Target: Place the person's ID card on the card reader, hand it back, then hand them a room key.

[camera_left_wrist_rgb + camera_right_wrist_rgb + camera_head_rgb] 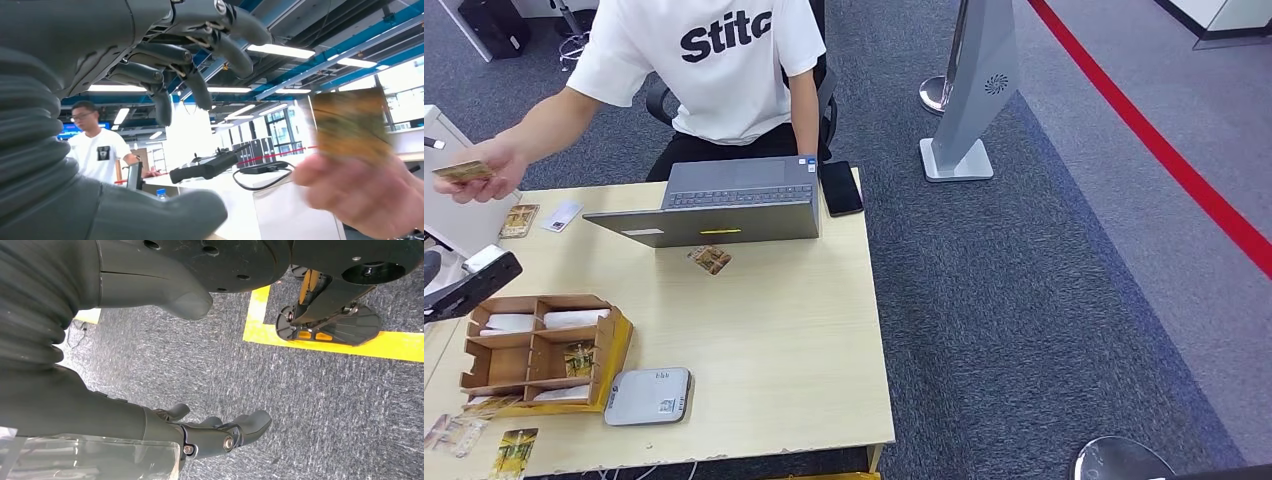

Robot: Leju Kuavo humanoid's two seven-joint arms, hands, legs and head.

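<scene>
A person in a white T-shirt (714,60) sits behind the desk and holds a gold-brown ID card (464,172) out past the desk's far left corner. In the left wrist view that card (350,125) is blurred, pinched in the person's hand (365,195), a short way beyond my left hand (165,75). My left hand holds nothing, its fingers spread above the thumb. My left arm (469,285) enters at the left edge. The grey card reader (649,396) lies flat near the front edge. My right hand (220,432) hangs empty over the carpet.
A cardboard organiser (504,345) with room cards stands left of the reader. A grey laptop (724,205) and a black phone (840,187) lie at the back. Loose cards lie in front of the laptop (711,260), at the back left (519,220) and front left (514,450).
</scene>
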